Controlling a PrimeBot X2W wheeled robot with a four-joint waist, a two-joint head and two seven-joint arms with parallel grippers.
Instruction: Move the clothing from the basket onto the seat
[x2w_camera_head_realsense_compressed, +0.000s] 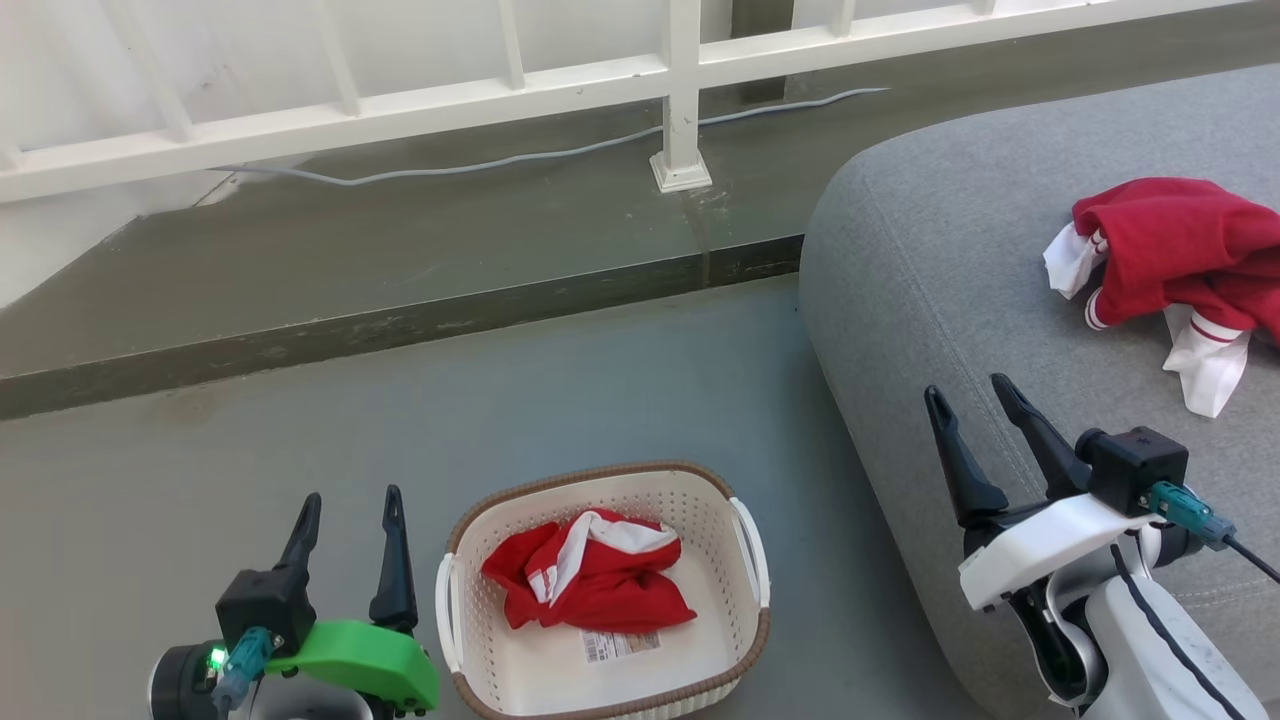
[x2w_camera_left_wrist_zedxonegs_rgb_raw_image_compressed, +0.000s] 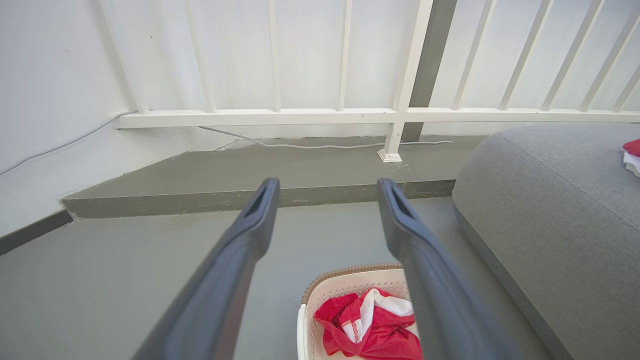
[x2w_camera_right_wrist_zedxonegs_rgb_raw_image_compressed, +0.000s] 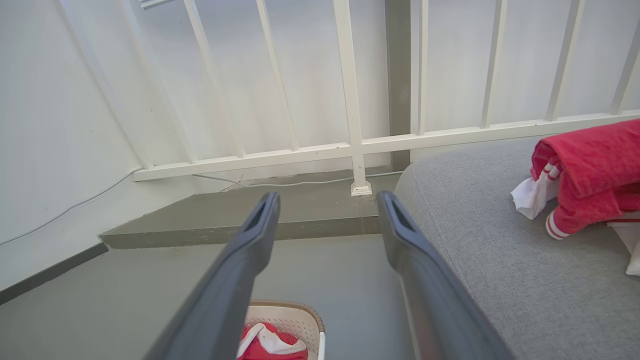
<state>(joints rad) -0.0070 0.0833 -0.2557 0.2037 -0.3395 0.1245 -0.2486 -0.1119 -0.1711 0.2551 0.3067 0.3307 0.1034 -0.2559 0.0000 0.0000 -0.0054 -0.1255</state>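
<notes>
Left end effector (x2w_camera_head_realsense_compressed: 352, 494), right end effector (x2w_camera_head_realsense_compressed: 967, 386) — fingers spread, empty.

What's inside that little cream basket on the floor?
Crumpled red-and-white clothing and a sticker label on the basket floor. Part of the label and anything beneath the clothing is hidden.

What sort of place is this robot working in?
Likely a home-like indoor corner: a white railing along a raised step, a large grey seat on bare floor, and a laundry basket holding red clothing.
</notes>
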